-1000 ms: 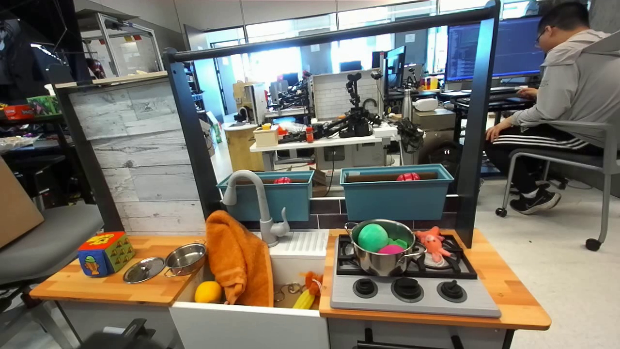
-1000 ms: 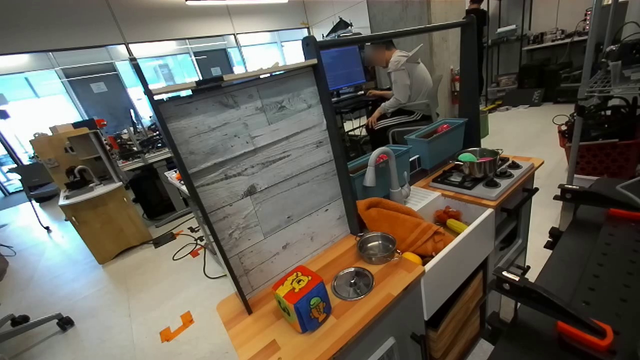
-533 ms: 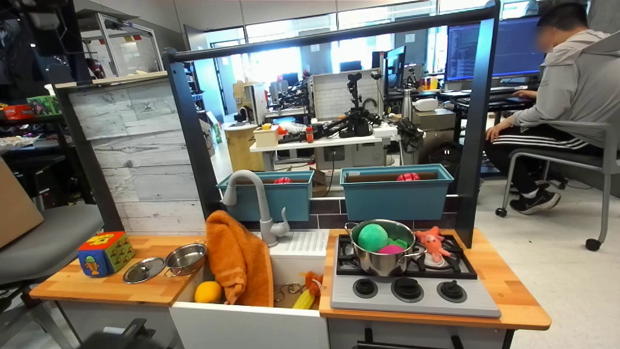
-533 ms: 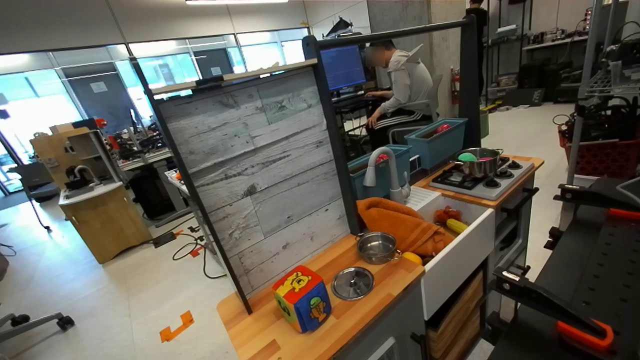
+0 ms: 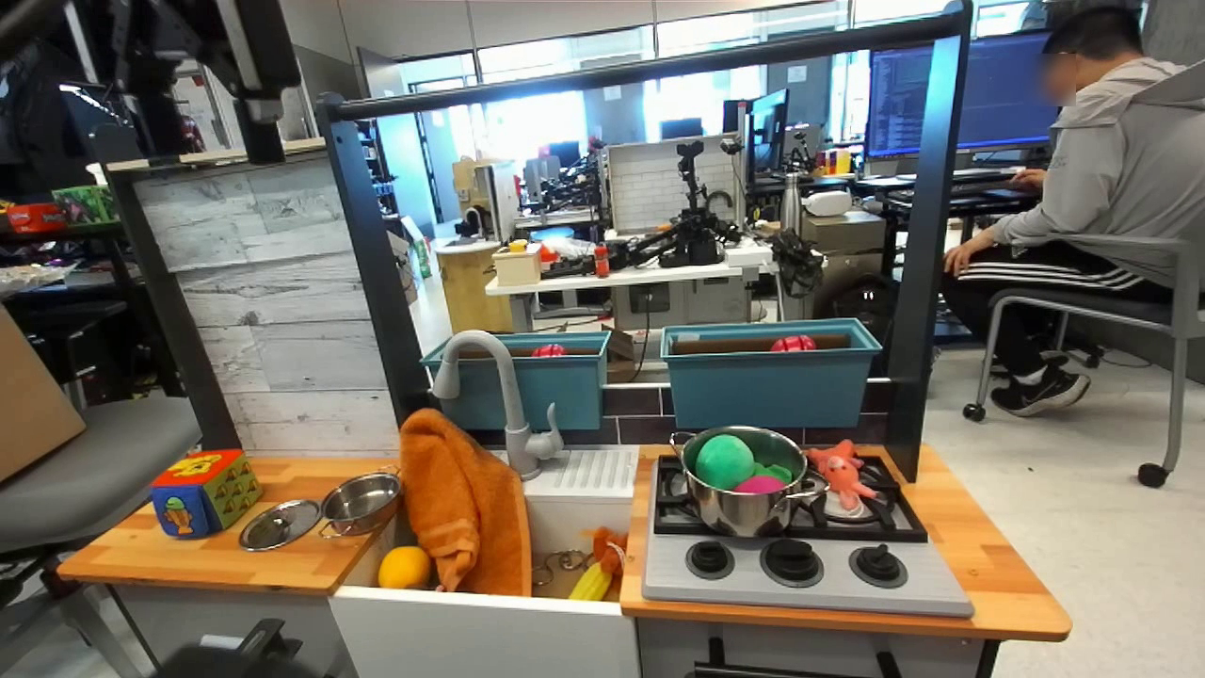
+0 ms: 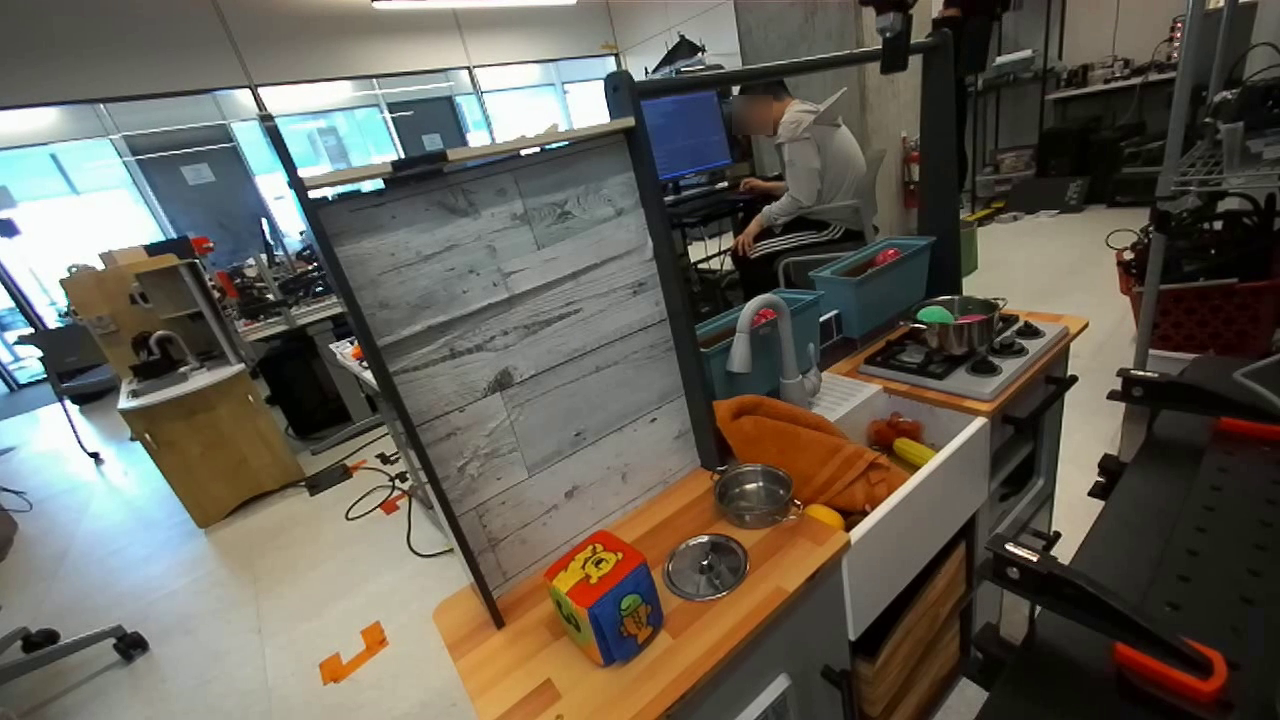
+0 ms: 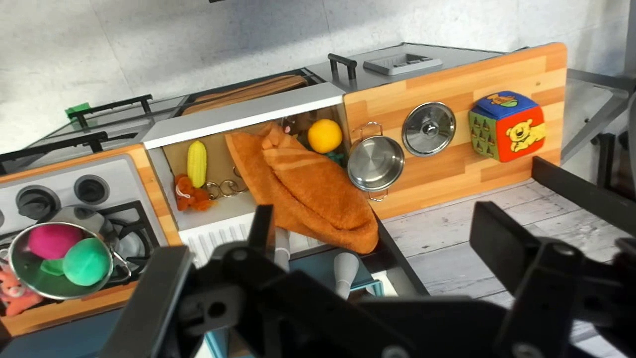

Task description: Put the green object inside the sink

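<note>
Well, the steel pot (image 5: 742,516) on the stove (image 5: 747,579) is crowded: inside lie the green ball (image 5: 724,461), a rounded magenta thing (image 5: 759,485) and a flatter green piece (image 5: 775,472). The sink (image 7: 238,117) holds a yellow corn cob (image 7: 197,164), an orange toy (image 7: 191,195), metal rings (image 7: 221,188) and a yellow ball (image 7: 325,135), with an orange towel (image 7: 308,194) draped partly in it and over its edge. Each of the two blue planters (image 5: 767,391) has a red item (image 5: 794,345) in it. On the wooden desk (image 7: 447,174), a small pan (image 7: 375,164) stands just beside a lid (image 7: 429,129). The green ball looks plain and evenly coloured, a slightly bluish green, and sits near the pot's rim. In the wrist view, the fingers (image 7: 502,243) stand wide apart.
</note>
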### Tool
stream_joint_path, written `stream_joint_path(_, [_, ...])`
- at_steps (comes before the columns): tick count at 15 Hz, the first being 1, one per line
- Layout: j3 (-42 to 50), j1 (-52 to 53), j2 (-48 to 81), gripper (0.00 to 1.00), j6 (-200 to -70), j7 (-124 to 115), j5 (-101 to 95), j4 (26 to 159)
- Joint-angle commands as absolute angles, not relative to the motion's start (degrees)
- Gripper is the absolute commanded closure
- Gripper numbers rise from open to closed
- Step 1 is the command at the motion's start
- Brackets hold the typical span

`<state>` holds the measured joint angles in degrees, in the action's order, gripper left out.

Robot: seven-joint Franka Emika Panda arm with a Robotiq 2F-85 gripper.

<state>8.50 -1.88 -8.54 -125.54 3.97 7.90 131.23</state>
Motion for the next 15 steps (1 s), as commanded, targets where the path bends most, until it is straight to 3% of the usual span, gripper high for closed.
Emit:
stream_joint_path(1, [8.29,-3.48,-2.05,0.0,-124.86,4.31,10.59,126.37])
stream_joint_path(15, [8.2,-10.64,17.96,0.0,-126.23,3.17,23.66,113.52])
